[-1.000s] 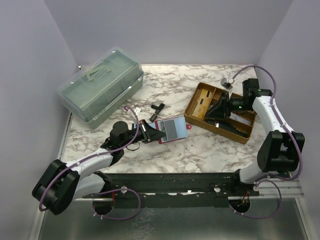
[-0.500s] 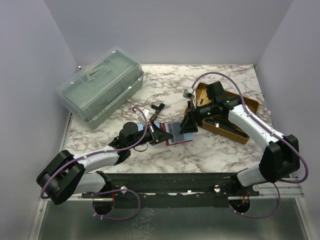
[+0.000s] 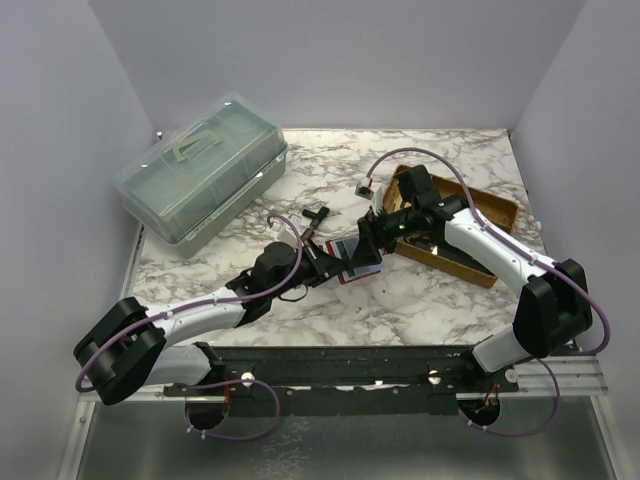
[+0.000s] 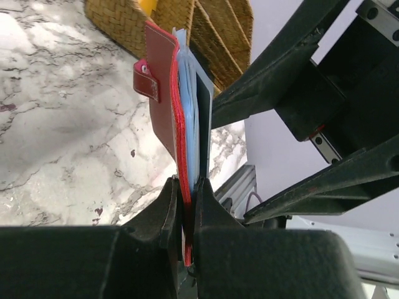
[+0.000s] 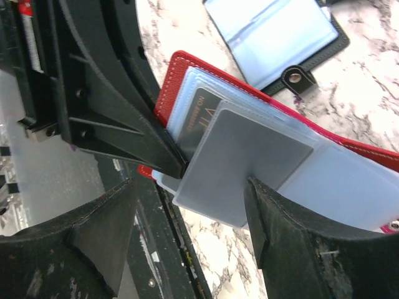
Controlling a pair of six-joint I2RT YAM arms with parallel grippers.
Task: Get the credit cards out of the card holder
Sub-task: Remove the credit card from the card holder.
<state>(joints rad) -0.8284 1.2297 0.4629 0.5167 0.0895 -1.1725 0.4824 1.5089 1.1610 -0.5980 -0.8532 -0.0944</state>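
The credit cards (image 5: 240,165) sit in the clear sleeves of the red card holder (image 5: 181,68). A grey one is poking out of its sleeve, and that one lies right between the fingers of my right gripper (image 5: 190,187). Those jaws are spread wide, one on each side of the card; I can't tell whether either pad touches it yet. My left gripper (image 4: 187,212) is clenched on the bottom edge of the holder, pinching cover and sleeves together and holding the holder up on edge above the marble table (image 3: 400,300).

What matters now is the line of the grey card. Its free end points toward the right gripper's palm and its buried end points back into the sleeve, across the holder, with the left fingers off to its side. So the right arm is the one to take it. I judge I should close across the card's faces and draw straight back along its length.

Behind the right arm is the woven tray (image 3: 495,215); the green box (image 3: 200,180) is well apart at the far left.
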